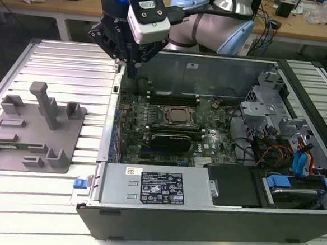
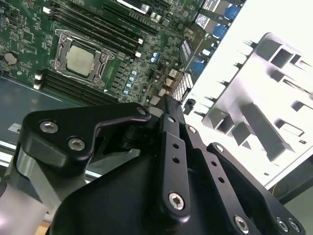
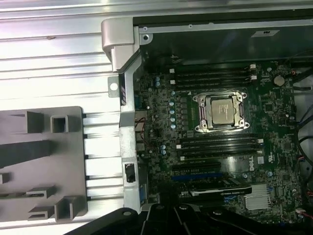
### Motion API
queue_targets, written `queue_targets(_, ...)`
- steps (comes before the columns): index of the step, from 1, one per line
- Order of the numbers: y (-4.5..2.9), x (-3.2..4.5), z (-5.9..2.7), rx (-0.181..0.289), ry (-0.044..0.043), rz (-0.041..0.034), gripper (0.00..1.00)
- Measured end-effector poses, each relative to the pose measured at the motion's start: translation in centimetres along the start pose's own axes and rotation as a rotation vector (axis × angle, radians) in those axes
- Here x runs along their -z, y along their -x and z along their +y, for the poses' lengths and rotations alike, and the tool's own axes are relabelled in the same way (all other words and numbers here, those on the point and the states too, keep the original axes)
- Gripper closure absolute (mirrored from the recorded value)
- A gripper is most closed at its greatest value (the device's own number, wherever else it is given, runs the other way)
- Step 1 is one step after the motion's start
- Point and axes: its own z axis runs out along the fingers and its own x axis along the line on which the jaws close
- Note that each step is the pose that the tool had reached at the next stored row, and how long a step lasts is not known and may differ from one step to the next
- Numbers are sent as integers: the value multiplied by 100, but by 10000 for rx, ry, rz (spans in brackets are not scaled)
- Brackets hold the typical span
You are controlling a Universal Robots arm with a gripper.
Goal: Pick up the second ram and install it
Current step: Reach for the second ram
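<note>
My hand (image 1: 133,63) hangs over the open computer case (image 1: 202,217), above the case's far corner at the exterior view's left, just inside its side wall. It is pressed together, with nothing in it. Inside the case lies the green board, with the processor (image 3: 221,111) near the middle and the long black memory slots (image 3: 215,78) running along two sides of it. I cannot pick out the second ram for sure; it may be seated among those slots, where stick and slot look much alike. Outside the case, at the exterior view's left, the grey fixture (image 1: 37,127) lies flat on the ribbed bench (image 1: 60,70), one post standing upright.
</note>
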Motion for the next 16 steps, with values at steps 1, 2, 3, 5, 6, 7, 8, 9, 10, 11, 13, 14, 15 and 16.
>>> queue_targets(1,-16,1,-1,0,0,1,92)
queue_targets(2,-35,2,-3,0,-1,1,92)
queue_targets(3,-54,2,-4,0,0,1,92)
queue_targets(5,-84,3,-6,0,0,1,92)
queue_targets(6,-93,3,-7,-1,0,0,92)
queue_targets(7,-99,3,-7,-1,0,0,92)
queue_targets(8,-111,3,-8,0,-1,1,92)
queue_targets(9,-121,3,-8,-1,0,0,92)
queue_targets(10,-125,3,-9,-1,0,0,92)
queue_targets(11,-130,3,-9,0,0,0,92)
queue_targets(13,-158,5,-12,0,-1,1,92)
queue_targets(14,-171,5,-13,0,-1,1,92)
queue_targets(15,-182,5,-13,0,0,0,92)
queue_targets(16,-203,6,-15,0,0,0,92)
